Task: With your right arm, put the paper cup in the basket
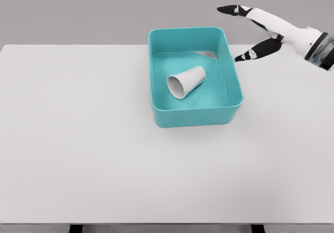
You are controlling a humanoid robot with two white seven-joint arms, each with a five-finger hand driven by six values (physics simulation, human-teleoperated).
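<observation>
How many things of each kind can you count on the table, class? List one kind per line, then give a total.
Paper cup: 1, lying on its side inside the basket
Basket: 1, teal
Total: 2

Bright even light, faint shadows, slightly soft render

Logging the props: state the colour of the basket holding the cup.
The basket is teal, clearest in the head view; the white paper cup lies inside on its side.

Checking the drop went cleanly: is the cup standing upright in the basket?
No, the cup lies on its side on the basket floor.
</observation>
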